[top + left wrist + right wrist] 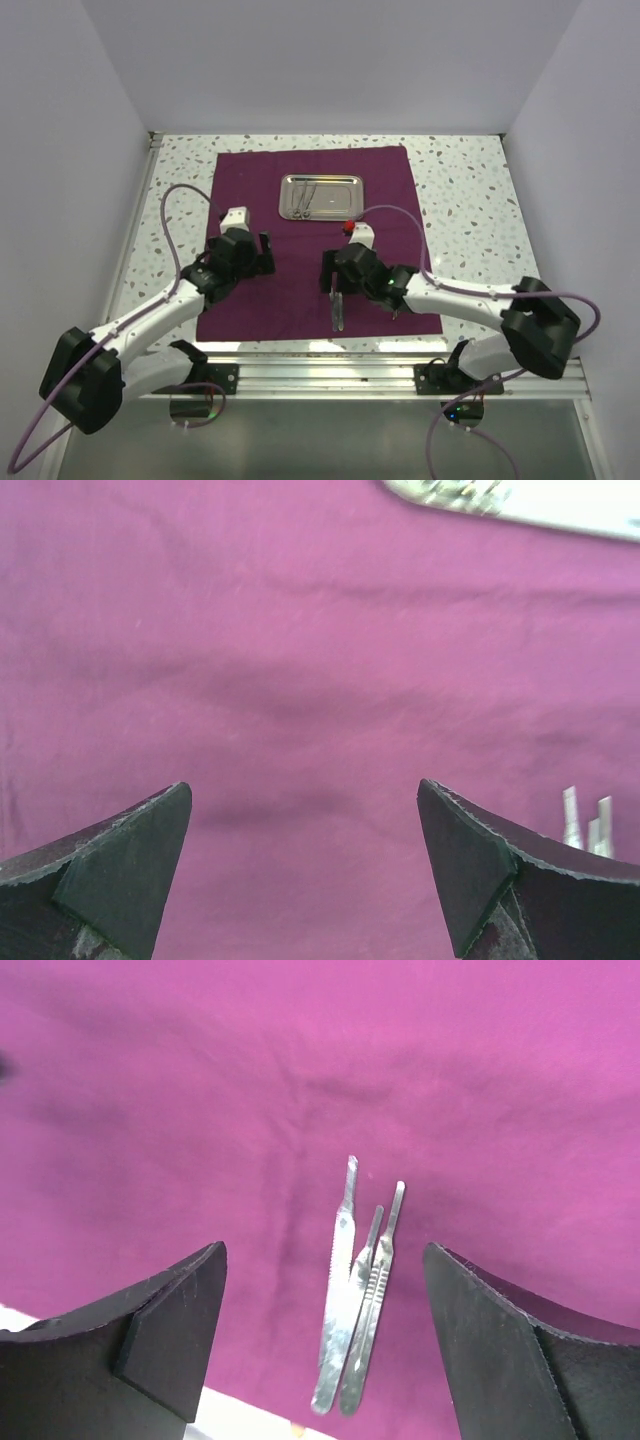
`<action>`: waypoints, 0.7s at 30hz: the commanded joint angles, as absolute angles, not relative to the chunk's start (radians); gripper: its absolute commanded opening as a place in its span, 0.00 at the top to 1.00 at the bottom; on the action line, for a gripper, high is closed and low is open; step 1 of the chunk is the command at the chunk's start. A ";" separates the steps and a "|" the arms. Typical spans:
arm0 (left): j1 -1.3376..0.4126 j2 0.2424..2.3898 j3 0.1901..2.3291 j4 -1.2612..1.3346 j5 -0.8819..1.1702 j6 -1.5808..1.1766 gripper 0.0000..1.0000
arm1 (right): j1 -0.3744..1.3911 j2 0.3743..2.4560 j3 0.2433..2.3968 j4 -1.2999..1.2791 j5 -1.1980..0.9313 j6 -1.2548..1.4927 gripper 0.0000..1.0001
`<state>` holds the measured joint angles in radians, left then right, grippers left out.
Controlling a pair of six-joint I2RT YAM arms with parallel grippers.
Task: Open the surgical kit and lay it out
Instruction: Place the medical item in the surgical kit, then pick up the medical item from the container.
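Note:
The dark magenta cloth [385,185] lies spread flat on the table. The steel tray [342,196] sits on its far middle and holds ring-handled instruments [305,200]. Three thin silver handles [340,310] lie side by side on the cloth near its front edge; in the right wrist view [352,1305] they lie between the fingers. My right gripper [332,282] [322,1252] is open just above them and holds nothing. My left gripper [260,256] [302,783] is open and empty over bare cloth [300,660], left of the handles. The tray edge [540,505] shows at the top right of the left wrist view.
The speckled tabletop [460,200] surrounds the cloth, with white walls on three sides. An aluminium rail [320,375] runs along the near edge by the arm bases. The tips of the silver handles [585,820] show at the right of the left wrist view.

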<state>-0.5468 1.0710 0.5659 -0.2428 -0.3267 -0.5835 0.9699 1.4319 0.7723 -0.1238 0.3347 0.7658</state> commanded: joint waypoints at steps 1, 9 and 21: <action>-0.572 1.118 0.679 -0.232 -0.377 -0.615 0.01 | 0.973 1.264 0.752 -0.132 0.416 0.727 0.17; -0.614 1.448 1.022 -0.114 -0.434 -0.503 0.01 | 0.973 0.978 0.739 -0.327 0.448 0.673 0.17; -0.571 2.110 1.665 -0.204 -0.379 -0.368 0.10 | 0.971 0.782 0.704 -0.500 0.571 0.647 0.16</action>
